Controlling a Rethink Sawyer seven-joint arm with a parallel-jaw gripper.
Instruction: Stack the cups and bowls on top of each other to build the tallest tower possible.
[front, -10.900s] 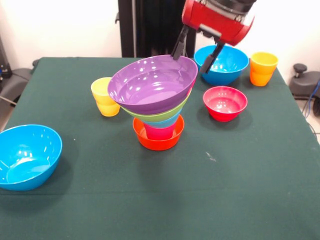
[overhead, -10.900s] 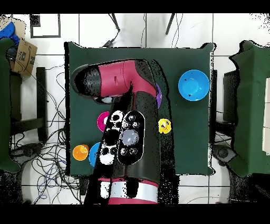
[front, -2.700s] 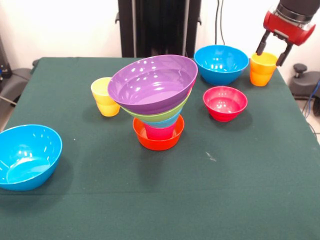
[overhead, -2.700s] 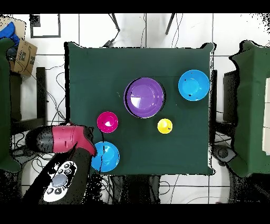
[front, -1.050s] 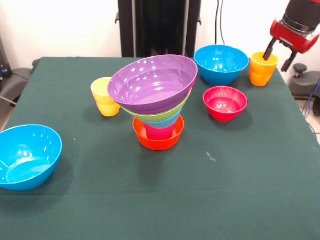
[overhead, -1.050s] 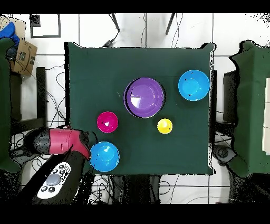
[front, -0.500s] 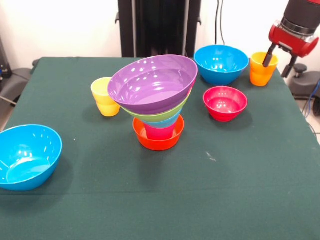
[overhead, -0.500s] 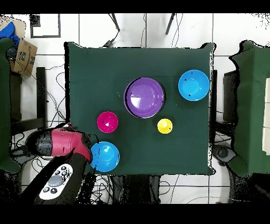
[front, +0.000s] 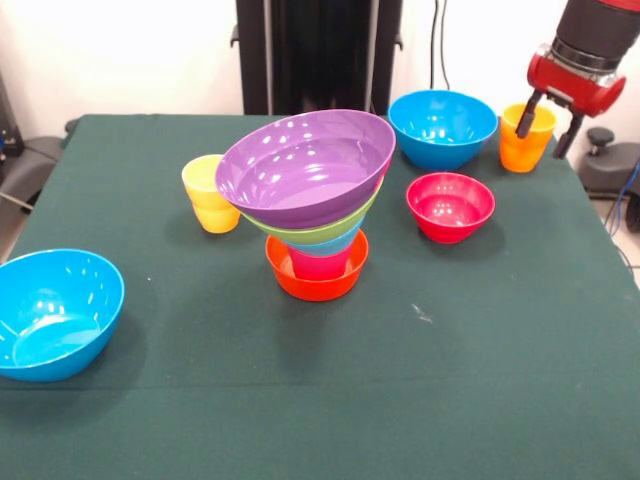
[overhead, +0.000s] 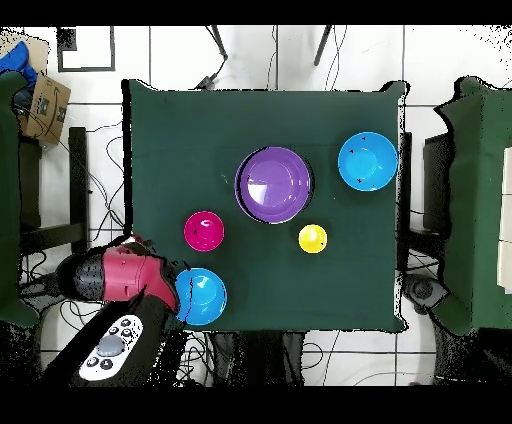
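The tower (front: 308, 200) stands mid-table: an orange bowl (front: 316, 280) at the base, a red-pink cup, light blue and lime green bowls, and a tilted purple bowl (front: 305, 165) (overhead: 275, 185) on top. An orange cup (front: 522, 142) stands at the back right. My gripper (front: 546, 125) is open at this cup, with one finger over its mouth and the other just past its right side. A yellow cup (front: 210, 193) (overhead: 313, 238) stands left of the tower. In the overhead view the arm (overhead: 115, 275) hides the orange cup and the gripper.
A red bowl (front: 450, 205) (overhead: 204, 231) sits right of the tower. One blue bowl (front: 442, 127) (overhead: 203, 296) is beside the orange cup, another (front: 55, 312) (overhead: 367, 162) at the front left corner. The table's right edge runs close to the orange cup.
The gripper has moved across and down from above the tower to the orange cup. The cup, bowls and tower have not moved.
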